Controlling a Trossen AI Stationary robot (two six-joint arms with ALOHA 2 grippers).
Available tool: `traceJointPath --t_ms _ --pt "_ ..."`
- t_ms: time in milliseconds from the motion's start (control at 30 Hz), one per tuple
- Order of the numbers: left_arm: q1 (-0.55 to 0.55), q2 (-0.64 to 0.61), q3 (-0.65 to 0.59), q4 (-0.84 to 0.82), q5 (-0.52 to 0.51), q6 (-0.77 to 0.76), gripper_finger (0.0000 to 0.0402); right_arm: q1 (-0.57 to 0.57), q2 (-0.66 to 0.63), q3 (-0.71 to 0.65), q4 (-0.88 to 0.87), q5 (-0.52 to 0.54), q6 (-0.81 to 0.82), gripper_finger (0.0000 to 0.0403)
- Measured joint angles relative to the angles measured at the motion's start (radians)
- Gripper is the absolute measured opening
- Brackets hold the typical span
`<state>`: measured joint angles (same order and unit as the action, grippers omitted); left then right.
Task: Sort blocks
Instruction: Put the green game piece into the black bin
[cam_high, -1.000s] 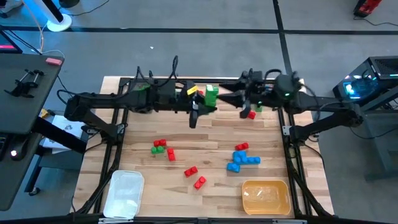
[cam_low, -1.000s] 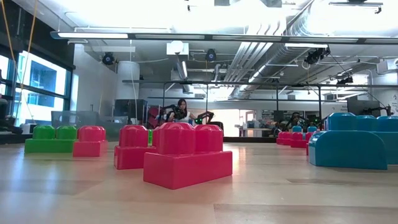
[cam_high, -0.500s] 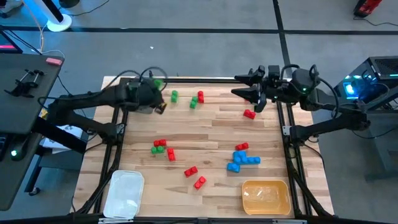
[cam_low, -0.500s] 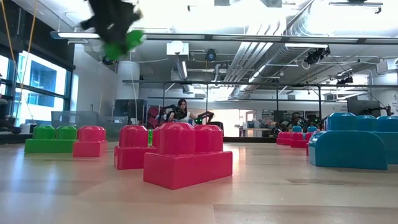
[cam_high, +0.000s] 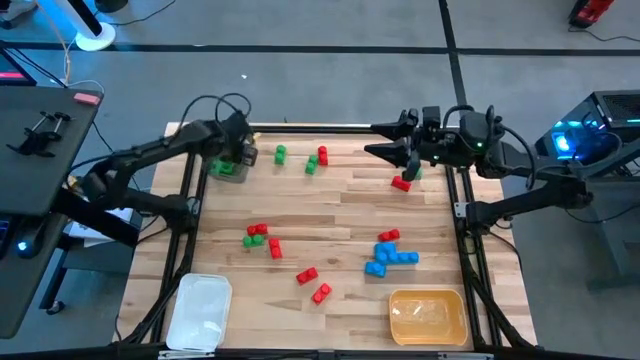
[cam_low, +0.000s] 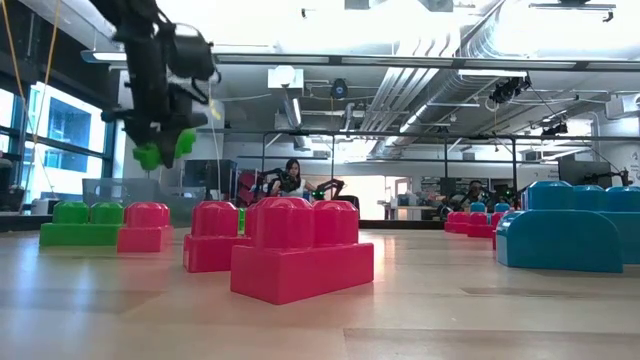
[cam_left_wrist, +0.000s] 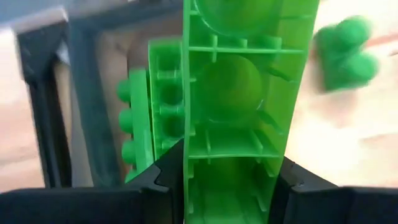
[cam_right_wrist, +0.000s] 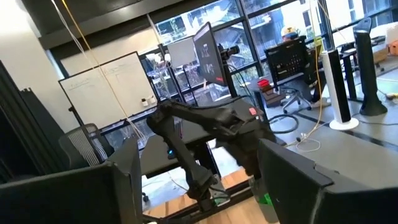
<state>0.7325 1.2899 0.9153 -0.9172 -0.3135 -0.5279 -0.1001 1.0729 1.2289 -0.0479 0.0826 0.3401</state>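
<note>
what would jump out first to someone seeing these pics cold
Most striking is the left gripper shut on a bright green block, held above the table's far left corner, over more green pieces. Next, the big red blocks fill the low view close to the camera, with a blue cluster at their right. The right gripper hangs empty and open at the far right edge, beside a red block and a green one.

Scattered red, green, blue blocks
</note>
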Motion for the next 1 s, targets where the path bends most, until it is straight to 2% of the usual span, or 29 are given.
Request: traceJointPath --t_ms 167,400,533,700,833,1000 --pt "0.091 0.069 0.011 -0.001 0.128 0.043 0.0128 0.0 0.006 0.0 -0.002 0.0 0.003 0.0209" --pt "0.092 0.08 0.011 -0.003 0.148 0.095 0.0171 0.0 0.007 0.0 -0.008 0.0 0.002 0.0209" --pt "0.091 0.078 0.02 -0.015 0.158 0.095 0.0181 0.0 0.007 0.0 -0.008 0.0 0.001 0.0209" --pt "0.075 0.063 0.096 -0.012 0.256 0.135 0.0182 0.0 0.007 0.0 -0.01 0.0 0.0 0.0209" --pt "-0.008 0.009 0.169 0.014 0.314 0.171 0.0183 0.0 0.007 0.0 -0.028 0.0 0.0 0.0209" --pt "-0.275 -0.083 0.177 0.015 0.334 0.135 0.0183 0.0 0.007 0.0 -0.059 0.0 0.002 0.0209"
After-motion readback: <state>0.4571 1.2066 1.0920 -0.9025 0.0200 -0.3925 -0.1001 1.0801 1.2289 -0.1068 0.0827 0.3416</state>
